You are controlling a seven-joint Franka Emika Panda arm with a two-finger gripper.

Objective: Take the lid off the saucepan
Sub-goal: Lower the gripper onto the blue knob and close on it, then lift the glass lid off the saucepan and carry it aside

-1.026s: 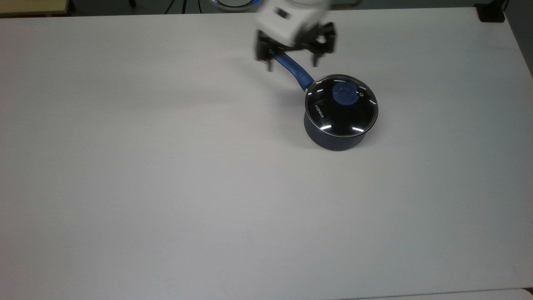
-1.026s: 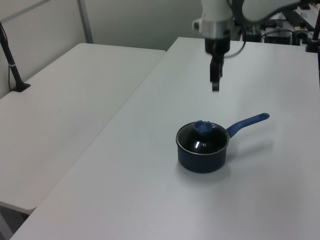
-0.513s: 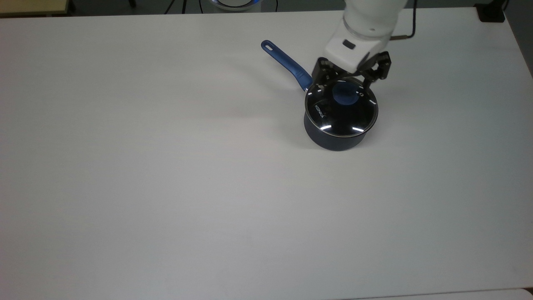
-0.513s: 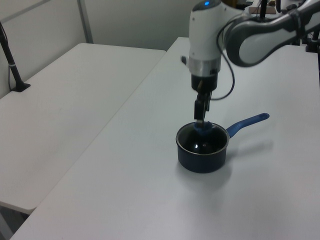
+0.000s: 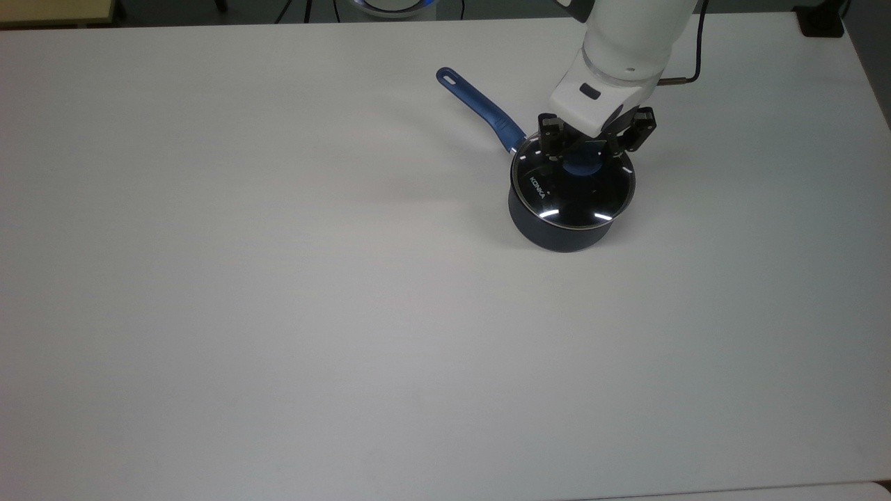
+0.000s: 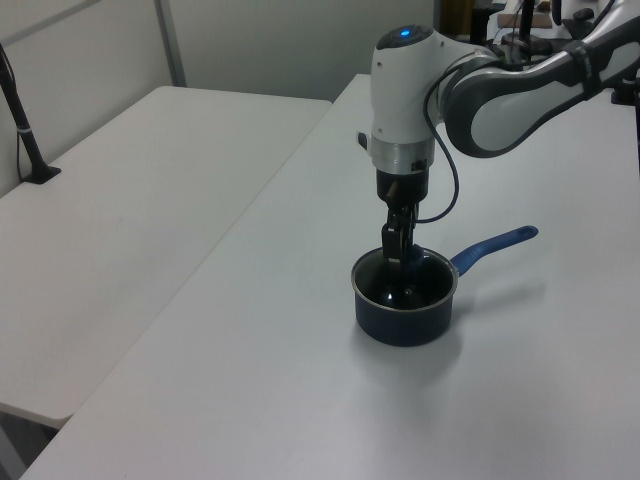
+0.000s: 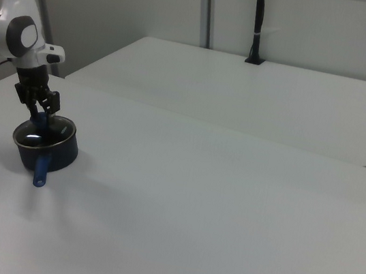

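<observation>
Sitting on the white table (image 5: 278,313), toward the top view's upper right, the saucepan (image 5: 557,233) has the lid (image 5: 581,198) seated on its rim, "KONKA" lettering on the glass at the top view's left. Just past the lid's middle, the gripper (image 5: 592,142) points down over the blue knob (image 5: 583,165), its fingers (image 5: 550,139) closing on the knob from either side. Farther back, the saucepan's long blue handle (image 5: 477,104) runs toward the top view's upper left, and the white arm (image 6: 410,110) rises behind.

Navy saucepan (image 5: 557,233), blue handle (image 5: 480,108), white table (image 5: 278,278).
</observation>
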